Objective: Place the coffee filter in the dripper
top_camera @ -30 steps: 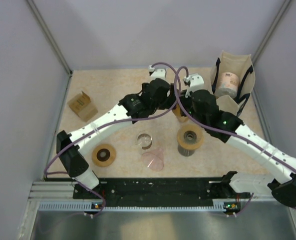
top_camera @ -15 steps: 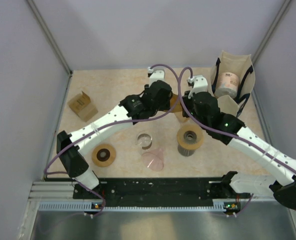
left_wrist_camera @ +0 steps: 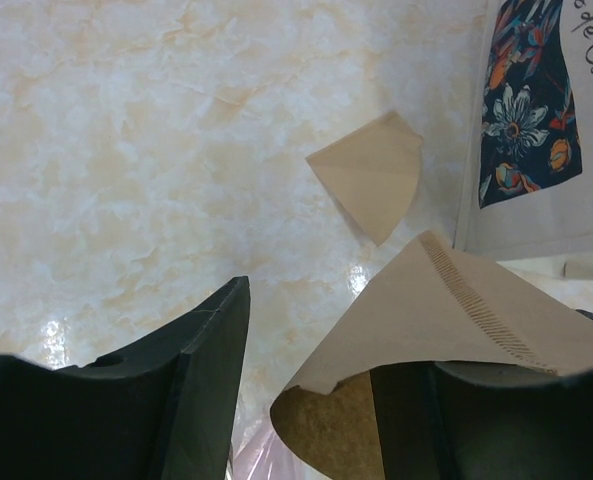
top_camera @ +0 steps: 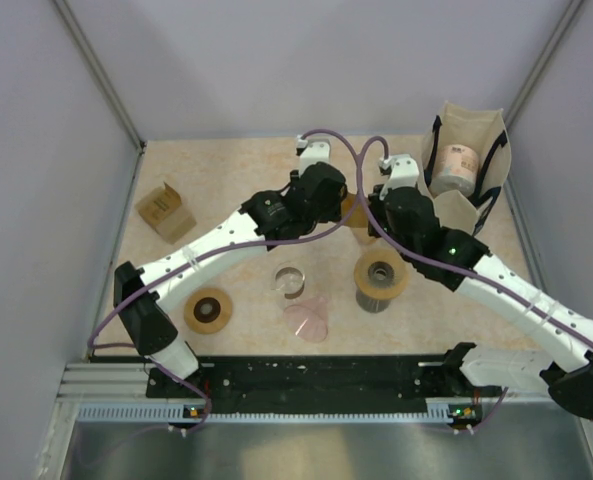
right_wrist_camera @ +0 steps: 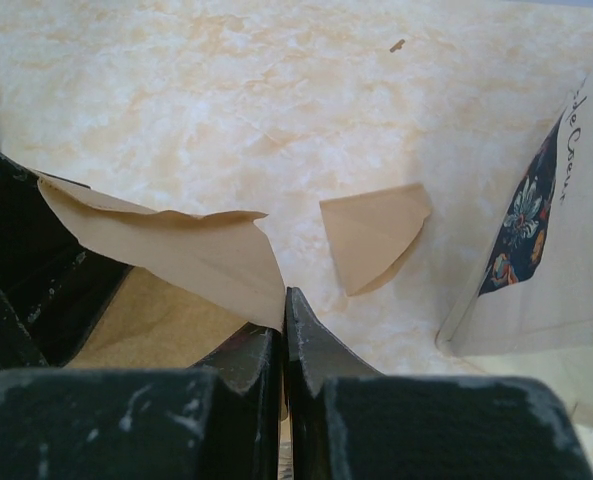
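Tan coffee filter (left_wrist_camera: 456, 320) beside gripper (left_wrist_camera: 311, 340), folded filter (left_wrist_camera: 371, 175) beyond.

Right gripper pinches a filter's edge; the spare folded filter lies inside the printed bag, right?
Not inside: the spare folded filter lies on the table beside the printed bag, per the right wrist view. The right gripper does pinch the held filter.

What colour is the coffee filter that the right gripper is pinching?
Light tan, like unbleached paper; the coffee filter shows best in the right wrist view.
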You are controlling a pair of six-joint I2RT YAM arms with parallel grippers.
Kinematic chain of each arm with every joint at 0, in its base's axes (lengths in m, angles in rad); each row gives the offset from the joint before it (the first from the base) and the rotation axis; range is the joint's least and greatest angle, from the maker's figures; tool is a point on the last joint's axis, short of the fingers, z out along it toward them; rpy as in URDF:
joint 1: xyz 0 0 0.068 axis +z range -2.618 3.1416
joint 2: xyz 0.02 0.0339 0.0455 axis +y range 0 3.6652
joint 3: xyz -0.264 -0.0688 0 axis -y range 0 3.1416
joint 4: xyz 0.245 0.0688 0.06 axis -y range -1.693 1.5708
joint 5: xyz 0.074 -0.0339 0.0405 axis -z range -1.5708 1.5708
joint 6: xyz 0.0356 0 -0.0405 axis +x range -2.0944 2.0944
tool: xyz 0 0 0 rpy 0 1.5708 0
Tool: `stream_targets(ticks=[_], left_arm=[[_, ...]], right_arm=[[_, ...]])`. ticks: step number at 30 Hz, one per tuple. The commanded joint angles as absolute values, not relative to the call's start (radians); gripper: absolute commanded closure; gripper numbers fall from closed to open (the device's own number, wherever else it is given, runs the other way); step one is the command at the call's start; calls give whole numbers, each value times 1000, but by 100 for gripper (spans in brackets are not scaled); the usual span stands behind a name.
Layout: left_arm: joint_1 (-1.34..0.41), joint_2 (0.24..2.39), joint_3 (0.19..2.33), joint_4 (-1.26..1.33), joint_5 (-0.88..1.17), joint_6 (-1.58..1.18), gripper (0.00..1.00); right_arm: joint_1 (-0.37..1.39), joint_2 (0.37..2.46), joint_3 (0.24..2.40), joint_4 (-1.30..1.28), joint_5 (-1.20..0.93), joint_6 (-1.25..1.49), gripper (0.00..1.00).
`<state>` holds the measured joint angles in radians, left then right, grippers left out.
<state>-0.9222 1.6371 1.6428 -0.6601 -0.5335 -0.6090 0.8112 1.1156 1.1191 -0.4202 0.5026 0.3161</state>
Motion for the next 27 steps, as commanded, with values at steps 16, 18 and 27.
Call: stream_targets(ticks=[16,18,27], left_arm=[[-916,1398,1461,-461,-163,-494,28],[-914,1361,1401,-369,-18,-456,24],[-916,1281,1328,-331,125,-445,21]], right_arm=[[821,1025,1141,-520,338,394,100],[819,1020,1149,-546,283,409,100],[819,973,1244,-753,178,514,100]])
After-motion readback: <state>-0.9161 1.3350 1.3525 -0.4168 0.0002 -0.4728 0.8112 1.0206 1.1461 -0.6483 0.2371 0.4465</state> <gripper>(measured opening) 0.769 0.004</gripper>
